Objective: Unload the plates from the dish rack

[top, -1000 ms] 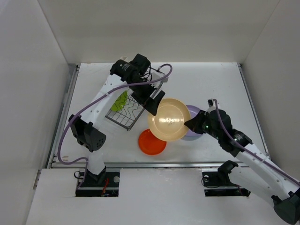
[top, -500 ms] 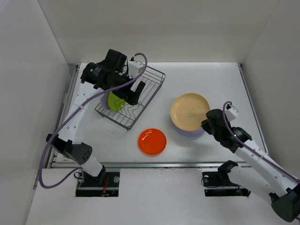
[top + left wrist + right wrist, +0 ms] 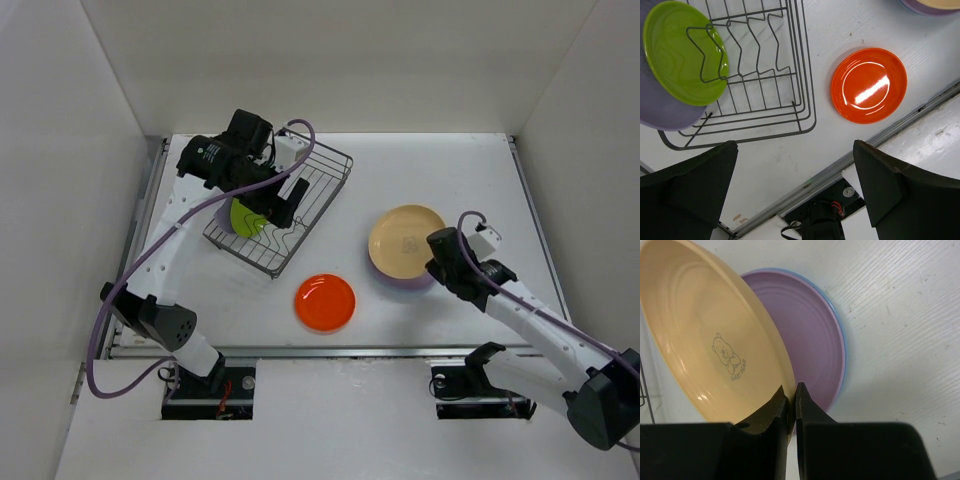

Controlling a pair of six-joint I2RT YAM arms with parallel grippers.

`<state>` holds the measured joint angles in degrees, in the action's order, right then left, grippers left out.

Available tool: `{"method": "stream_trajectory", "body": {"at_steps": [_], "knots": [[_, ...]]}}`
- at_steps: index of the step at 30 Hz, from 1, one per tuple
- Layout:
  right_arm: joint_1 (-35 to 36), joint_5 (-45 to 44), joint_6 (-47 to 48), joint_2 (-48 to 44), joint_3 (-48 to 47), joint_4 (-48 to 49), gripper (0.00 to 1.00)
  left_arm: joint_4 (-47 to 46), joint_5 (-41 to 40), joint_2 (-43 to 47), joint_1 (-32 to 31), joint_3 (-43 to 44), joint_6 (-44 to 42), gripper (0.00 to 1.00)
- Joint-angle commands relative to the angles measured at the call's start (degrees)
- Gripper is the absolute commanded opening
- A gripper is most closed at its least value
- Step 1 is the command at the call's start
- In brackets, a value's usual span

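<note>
The dark wire dish rack (image 3: 322, 168) stands at the back left and holds a lime green plate (image 3: 244, 215). In the left wrist view the green plate (image 3: 684, 52) leans in the rack (image 3: 805, 100) against a lavender plate (image 3: 662, 116). My left gripper (image 3: 283, 203) hovers over the rack, open and empty (image 3: 794, 150). A red-orange plate (image 3: 325, 301) lies flat on the table in front of the rack (image 3: 869, 85). My right gripper (image 3: 441, 264) is shut on the rim of a tan plate (image 3: 705, 335), tilted over a lavender plate (image 3: 810, 335) that lies on a blue plate (image 3: 843, 342).
The metal rail of the table's near edge (image 3: 875, 140) runs just in front of the red-orange plate. White walls close the table in at the left, back and right. The tan plate and its stack (image 3: 405, 242) lie at the right of the table.
The tan plate, held at the table's middle a second ago, has gone right to above the stack in my right gripper. My left gripper moved back over the rack.
</note>
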<state>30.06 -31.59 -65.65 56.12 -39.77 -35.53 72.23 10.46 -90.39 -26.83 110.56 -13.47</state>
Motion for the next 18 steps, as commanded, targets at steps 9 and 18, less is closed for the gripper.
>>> {"method": "stream_trajectory", "body": {"at_steps": [9,18], "knots": [[-0.2,-0.4,-0.5,1.8,0.0,1.6,0.87,-0.4,0.2,0.7,0.3,-0.2,-0.5,1.00],[-0.2,0.7,4.3,-1.9,1.2,-0.1,0.85,0.8,0.7,-1.4,0.3,4.2,-0.5,1.00]]}}
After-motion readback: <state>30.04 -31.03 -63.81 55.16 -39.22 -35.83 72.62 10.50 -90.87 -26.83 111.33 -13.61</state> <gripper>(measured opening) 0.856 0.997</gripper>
